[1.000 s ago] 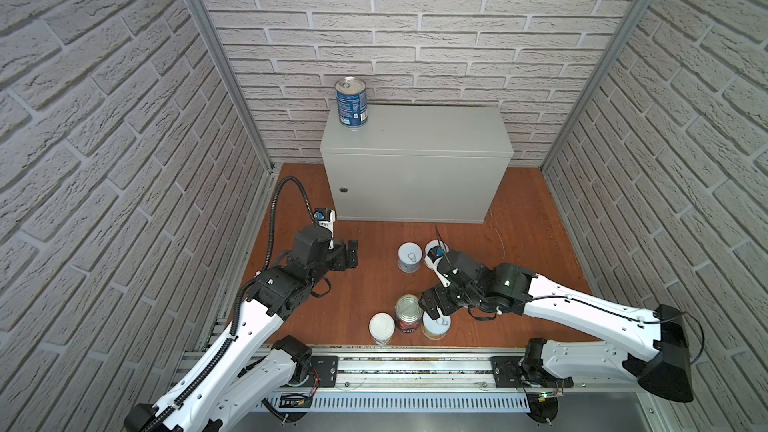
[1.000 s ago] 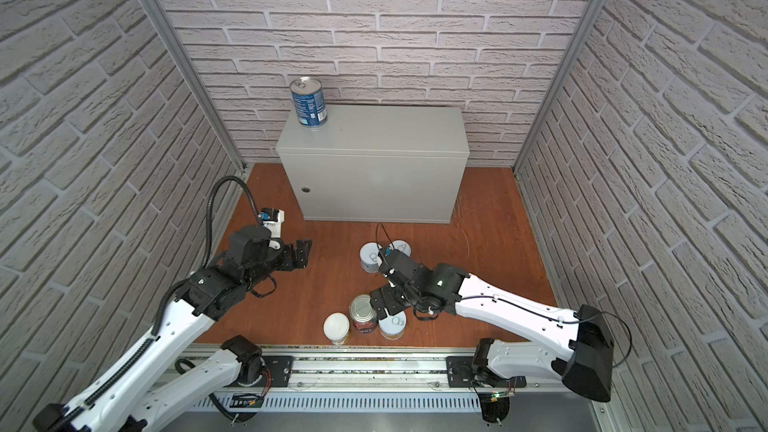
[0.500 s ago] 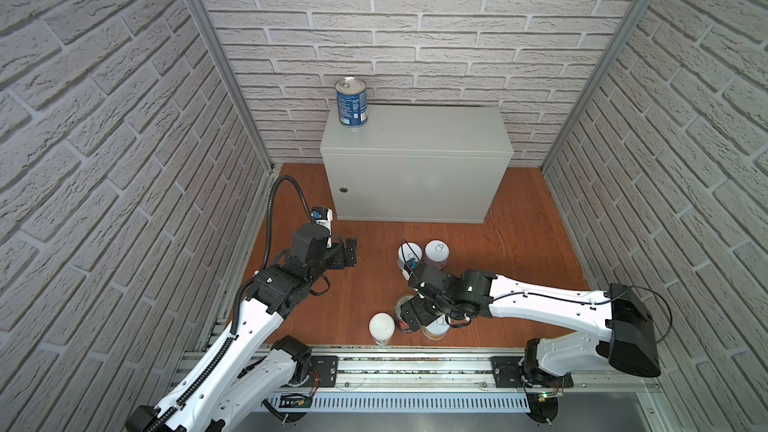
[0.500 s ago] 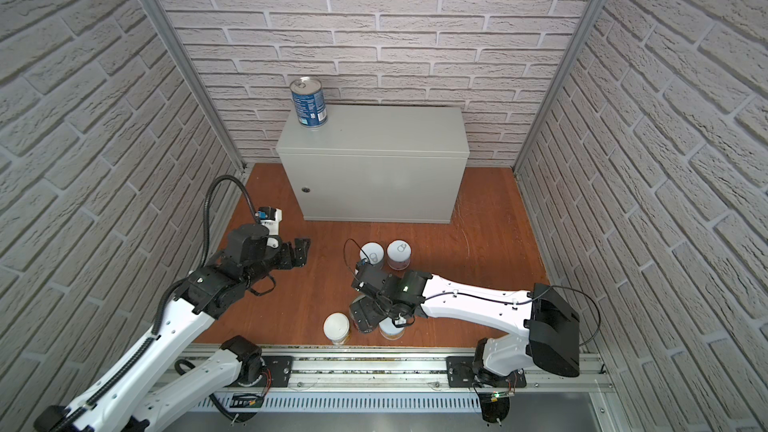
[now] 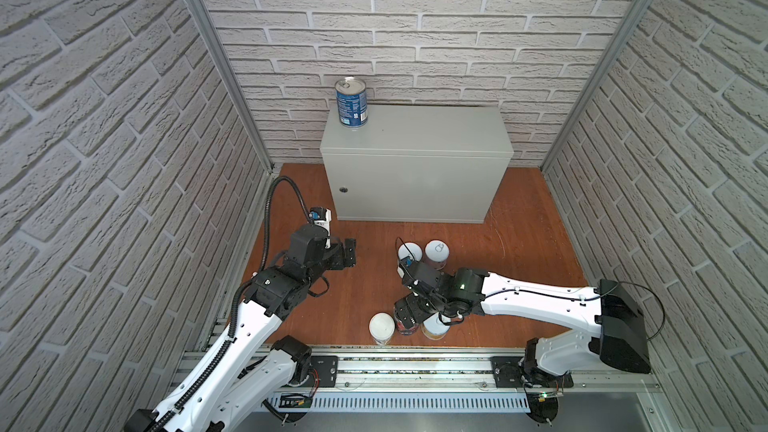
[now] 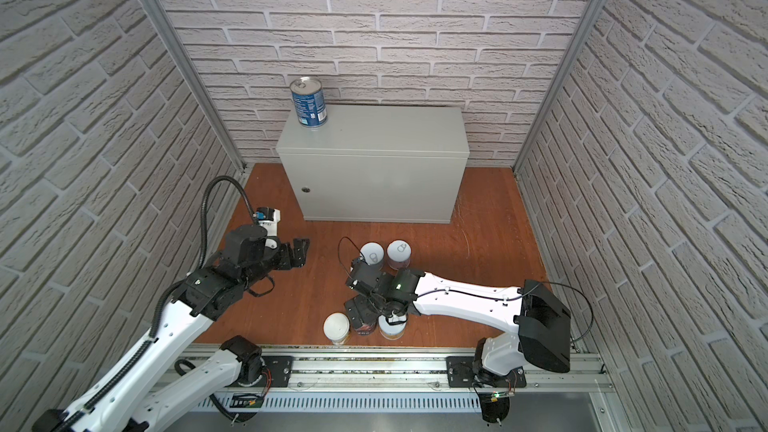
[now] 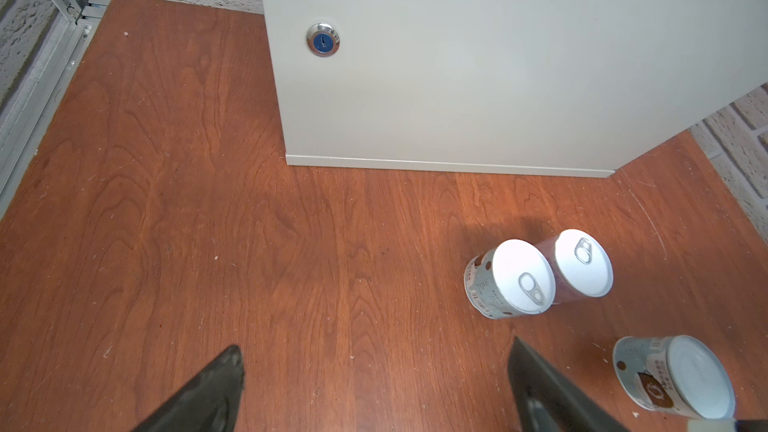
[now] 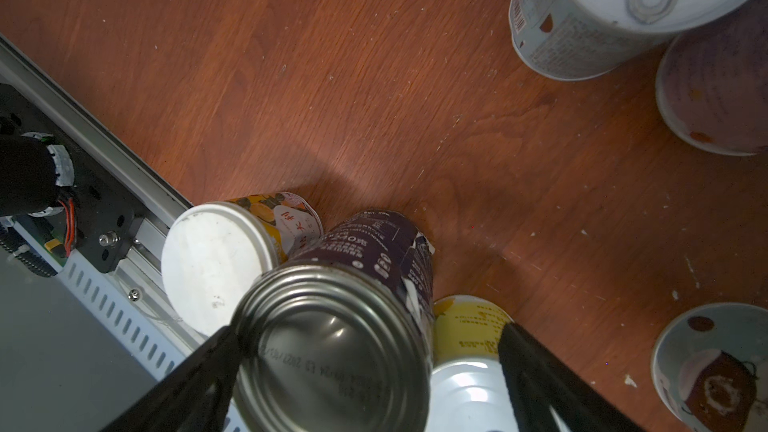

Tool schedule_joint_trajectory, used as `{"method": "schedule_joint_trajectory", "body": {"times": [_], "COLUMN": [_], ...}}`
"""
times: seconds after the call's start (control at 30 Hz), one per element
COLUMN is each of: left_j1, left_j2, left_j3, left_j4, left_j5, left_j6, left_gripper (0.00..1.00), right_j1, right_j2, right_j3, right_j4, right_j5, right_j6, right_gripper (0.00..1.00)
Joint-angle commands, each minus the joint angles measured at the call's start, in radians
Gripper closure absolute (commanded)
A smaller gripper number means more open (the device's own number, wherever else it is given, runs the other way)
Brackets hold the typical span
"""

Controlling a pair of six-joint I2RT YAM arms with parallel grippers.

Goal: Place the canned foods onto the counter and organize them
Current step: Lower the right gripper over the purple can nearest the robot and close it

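The right claw [image 8: 368,330] hangs with its jaws spread wide over the dark can [image 8: 365,243]. The can's ribbed, shiny metal top sits between the two black fingers [image 8: 195,376], and nothing is pinched. This can is hemmed in. A yellow can [image 8: 216,259] with a flat white lid stands just beside it on the side of the metal rail [image 5: 415,361]. A second yellow can [image 8: 469,326] crowds its other side, with its white lid partly between the same fingers. Farther out on the reddish-brown wooden floor [image 5: 365,284], a pale blue can [image 7: 511,280] and a pink can [image 7: 582,263] stand side by side, so close that they look to be touching. Both are short cylinders with white pull-tab lids. The other pale blue can [image 7: 673,376] stands apart from them; in both top views the right arm hides it. The left claw [image 7: 376,349] is also open and holds nothing — it hovers above bare, scuffed floor, well apart from all the cans, facing the front of the counter [image 5: 415,160]. The counter is a smooth, light-grey metal box with a flat top and a small round lock [image 7: 323,39], and it stands against the back of the white brick walls [image 5: 415,14]. Only one can is up there: the blue can [image 5: 351,103], tall and metal-topped, stands upright at the back left corner of the top. The rest of the cans are down on the floor.
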Motion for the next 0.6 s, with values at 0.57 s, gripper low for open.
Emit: {"method": "schedule_joint_trajectory", "body": {"times": [0.57], "left_j1": [0.007], "left_j2": [-0.031], "left_j3": [-0.003], "left_j4": [-0.003], "left_j5": [-0.011], "left_j6": [-0.001], "left_gripper": [0.02], "right_j1": [0.050], "right_j2": [0.045], "right_j3": [0.112], "right_j4": [-0.096], "right_j5": [0.045], "right_j6": [-0.013], "right_gripper": [0.01]}}
